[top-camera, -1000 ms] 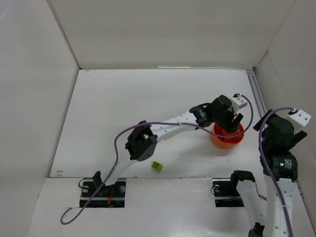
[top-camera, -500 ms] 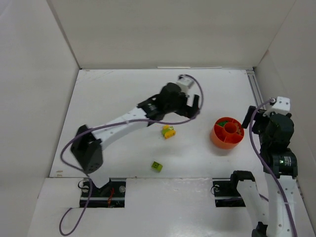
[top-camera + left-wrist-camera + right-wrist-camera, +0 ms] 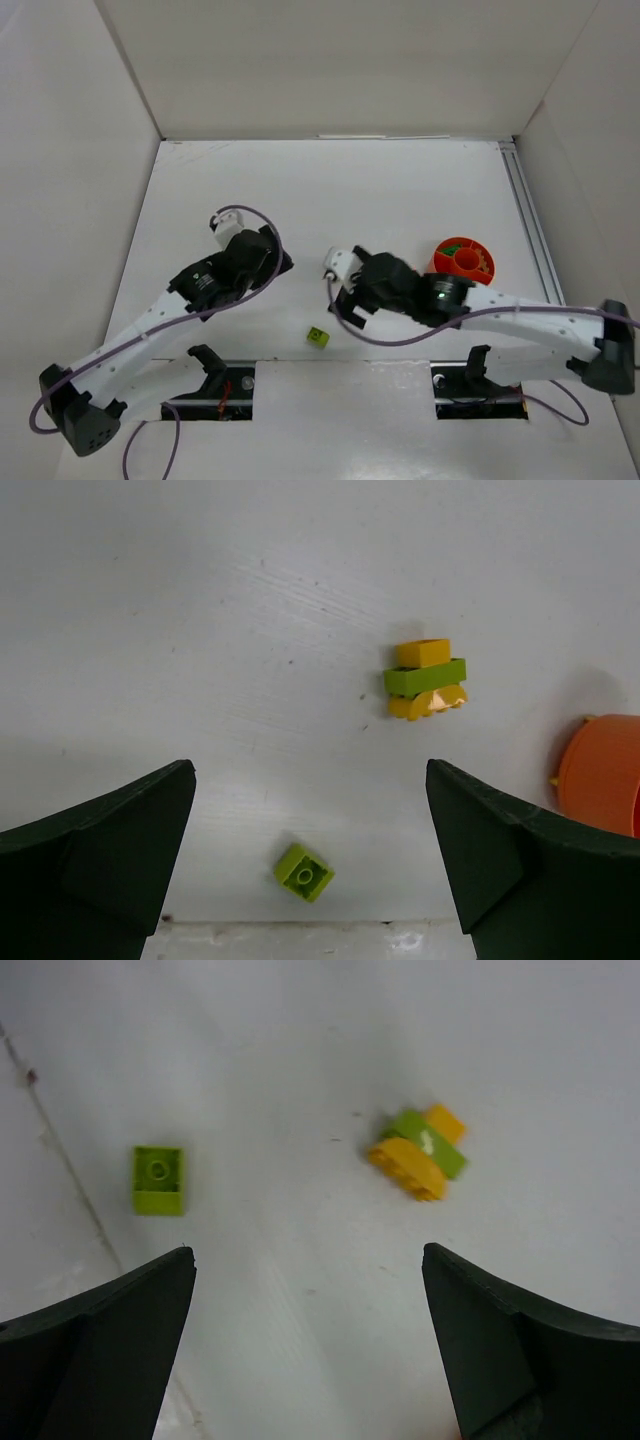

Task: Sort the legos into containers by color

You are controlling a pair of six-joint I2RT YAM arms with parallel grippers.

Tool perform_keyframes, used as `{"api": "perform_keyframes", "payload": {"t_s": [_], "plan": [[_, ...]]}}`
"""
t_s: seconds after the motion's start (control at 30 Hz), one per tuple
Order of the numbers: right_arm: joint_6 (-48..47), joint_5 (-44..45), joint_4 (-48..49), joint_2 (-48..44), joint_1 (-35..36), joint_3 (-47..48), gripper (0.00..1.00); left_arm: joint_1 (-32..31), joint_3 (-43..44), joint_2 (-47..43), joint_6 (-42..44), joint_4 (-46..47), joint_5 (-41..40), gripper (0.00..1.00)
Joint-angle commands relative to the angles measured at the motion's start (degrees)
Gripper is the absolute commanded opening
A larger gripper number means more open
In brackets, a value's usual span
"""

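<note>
Your white table takes up most of the overhead view, with plain white walls around it. Both arms are stretched out low over it. The left arm runs up from the near left corner toward the middle, and the right arm reaches in from the near right and crosses in front of the bowl.

The orange bowl sits on the right side of the table, just behind the right arm's forearm. You can see a bit of green in its far compartment, but the rest is too small to sort out. Its rim also peeks in at the right edge of the left wrist view.

Your left gripper has its fingers spread wide with nothing between them, just bare table. The right gripper is the same, wide apart and holding nothing.

Two lots of legos are loose on the table. One is a little stack, yellow, lime, yellow, lying tipped on its side between the two grippers; from overhead the right arm hides it. The other is a single lime brick, hollow underside up, near the front edge and well apart from the stack. Neither gripper touches either one.
</note>
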Motion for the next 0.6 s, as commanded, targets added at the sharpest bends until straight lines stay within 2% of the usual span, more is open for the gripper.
{"api": "perform_keyframes", "payload": {"t_s": [0.0, 0.03, 0.13, 0.23, 0.3, 0.4, 0.57], "plan": [[-2.30, 1.62, 7.61, 10.40, 7.30, 2.16, 1.00, 0.36, -2.14, -7.20, -9.00, -5.95, -1.92, 0.99], [-3.09, -2.48, 8.67, 12.09, 7.83, 2.16, 1.00, 0.36, -2.92, -10.00, -9.62, -6.47, -1.92, 0.99], [-3.09, -6.46, 13.40, 16.57, 9.50, 1.55, 1.00, 0.36, -3.54, -13.62, -10.23, -6.48, -1.92, 0.99], [-0.91, -5.86, 16.50, 21.05, 11.52, 0.93, 0.98, 0.36, -3.55, -14.16, -10.24, -7.53, -1.92, 0.99], [0.85, -0.89, 16.51, 23.35, 12.75, 1.45, 0.95, 0.36, -3.55, -14.16, -10.24, -8.06, -2.45, 0.99], [1.39, 1.42, 18.18, 26.96, 13.81, 1.46, 0.94, 0.36, -3.55, -13.63, -9.62, -8.59, -2.45, 0.99], [0.86, 0.73, 18.79, 30.30, 14.34, 0.94, 0.94, 0.36, -3.55, -12.58, -8.48, -8.59, -2.45, 0.99]]}}
